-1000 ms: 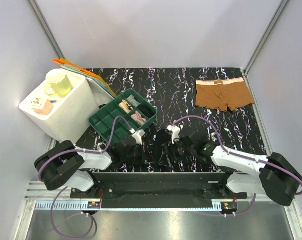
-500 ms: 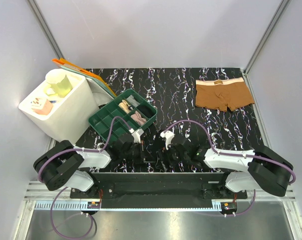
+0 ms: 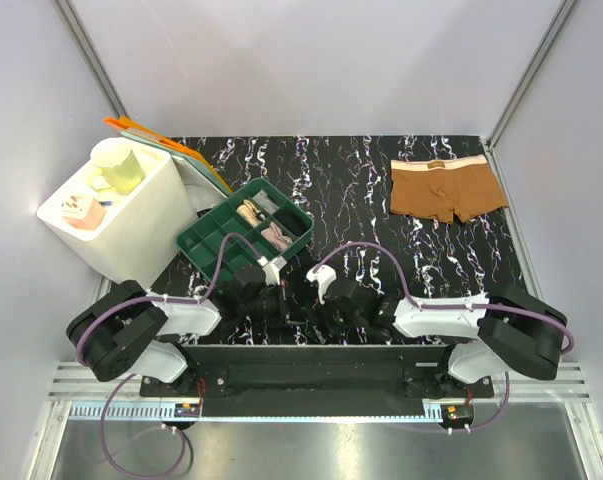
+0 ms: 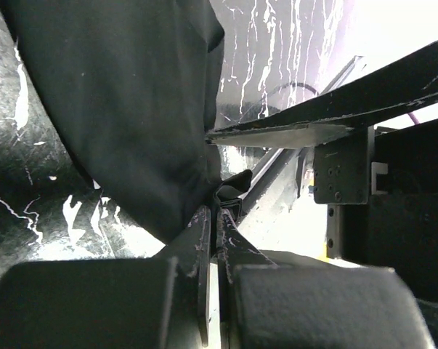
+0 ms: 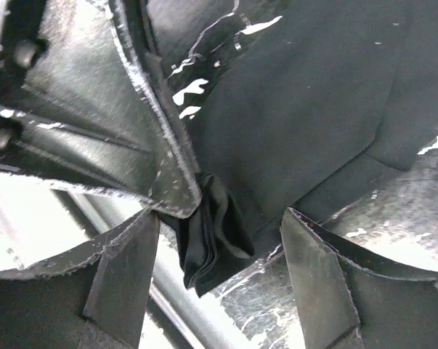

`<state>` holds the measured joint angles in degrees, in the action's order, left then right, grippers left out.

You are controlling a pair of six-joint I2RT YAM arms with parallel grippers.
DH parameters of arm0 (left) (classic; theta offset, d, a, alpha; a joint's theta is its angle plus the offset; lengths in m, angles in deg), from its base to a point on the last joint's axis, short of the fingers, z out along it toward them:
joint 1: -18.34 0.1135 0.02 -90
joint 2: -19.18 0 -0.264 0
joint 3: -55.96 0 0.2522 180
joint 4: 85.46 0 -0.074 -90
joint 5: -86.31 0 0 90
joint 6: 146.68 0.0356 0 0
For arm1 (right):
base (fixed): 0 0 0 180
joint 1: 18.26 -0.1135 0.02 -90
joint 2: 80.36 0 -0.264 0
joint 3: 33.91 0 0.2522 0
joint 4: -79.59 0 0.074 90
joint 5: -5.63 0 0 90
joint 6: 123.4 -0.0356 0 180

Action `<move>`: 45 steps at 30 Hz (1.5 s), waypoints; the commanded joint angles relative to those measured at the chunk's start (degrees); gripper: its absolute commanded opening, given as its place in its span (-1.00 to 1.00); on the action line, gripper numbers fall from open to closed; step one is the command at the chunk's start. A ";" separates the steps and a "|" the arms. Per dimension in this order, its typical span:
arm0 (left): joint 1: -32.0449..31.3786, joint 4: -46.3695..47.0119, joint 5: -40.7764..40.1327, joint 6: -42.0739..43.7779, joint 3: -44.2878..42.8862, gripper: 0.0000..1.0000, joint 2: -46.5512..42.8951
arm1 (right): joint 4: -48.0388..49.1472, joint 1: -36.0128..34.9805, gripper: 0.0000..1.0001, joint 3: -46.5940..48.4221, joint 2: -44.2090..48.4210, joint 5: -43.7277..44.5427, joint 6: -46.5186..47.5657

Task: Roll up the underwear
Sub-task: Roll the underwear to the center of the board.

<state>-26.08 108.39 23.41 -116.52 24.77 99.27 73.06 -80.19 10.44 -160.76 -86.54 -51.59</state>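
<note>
The black marbled table [image 3: 381,190] fills the workspace, with both arms reaching in low over its near edge. At its left side stands a white bin [image 3: 141,235], and thin orange and teal boards [image 3: 166,148] lean behind it.

The brown underwear [image 3: 446,188] lies flat and spread out at the far right of the table, pale waistband towards the back wall, well apart from both arms. A green tray [image 3: 216,240] with compartments sits just right of the bin, and a few pale items lie in its far cells.

The black underwear [image 4: 124,109] lies at the near edge of the table, between the two wrists. From above it is hard to tell from the dark surface. The left wrist view shows it as a broad dark sheet running away from the fingers.

The left gripper [image 4: 213,218] has its jaws pressed together, pinching a bunched corner of the black underwear. The right gripper [image 5: 219,251] comes in from the opposite side. Its jaws are spread wide, and the folded black corner hangs in the gap between them, touching neither finger as far as that view shows.

A pale yellow-green cup [image 3: 118,165] stands on top of the bin, with a small pink and white object [image 3: 81,210] beside it.
</note>
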 commanded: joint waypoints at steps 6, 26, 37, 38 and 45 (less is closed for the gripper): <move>1.88 3.94 0.59 -1.69 1.26 -1.00 -1.43 | -6.87 -2.14 0.52 -0.09 4.81 11.75 -3.51; 4.35 6.66 2.26 -3.36 2.84 -1.00 -1.34 | -2.92 -8.47 0.51 0.70 3.24 14.92 2.55; 4.43 4.03 1.83 -1.78 2.49 -1.00 -2.22 | -1.77 -8.47 -0.24 2.28 1.03 16.94 4.40; 4.35 3.76 1.74 -1.69 2.49 -1.00 -2.40 | -1.77 -8.47 -0.28 2.20 1.21 17.03 4.48; 4.35 0.08 0.68 0.67 1.88 -1.00 -3.63 | 0.42 -8.47 -0.42 1.58 2.88 14.22 6.15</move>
<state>-22.56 110.14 25.96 -117.94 26.87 97.26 69.69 -88.32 10.64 -159.86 -71.63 -47.16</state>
